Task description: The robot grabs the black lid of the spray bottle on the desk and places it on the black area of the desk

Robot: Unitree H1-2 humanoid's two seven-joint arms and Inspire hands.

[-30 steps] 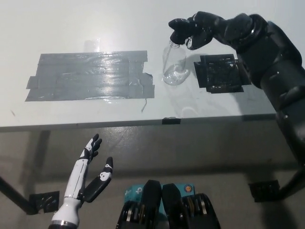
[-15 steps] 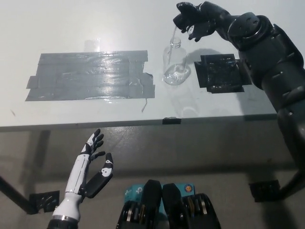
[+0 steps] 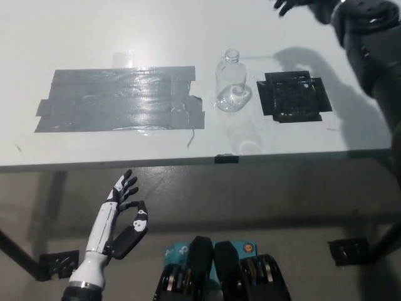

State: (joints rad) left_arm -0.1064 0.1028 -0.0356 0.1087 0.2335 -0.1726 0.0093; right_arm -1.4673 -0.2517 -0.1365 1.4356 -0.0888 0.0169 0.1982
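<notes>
Beside the black area, the bottle stands uncapped, right hand well apart

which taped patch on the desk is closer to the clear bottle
The small black taped patch, just right of the bottle; the large grey patch lies left.

We read this as a lab or robot test room, not a home. Plain white desk with bare metal legs on a grey concrete-looking floor. A big patch of grey duct tape runs toward the desk's left edge and a square of black tape sits near its right edge, both marked test zones. No decor or household clutter on the desk.
</notes>
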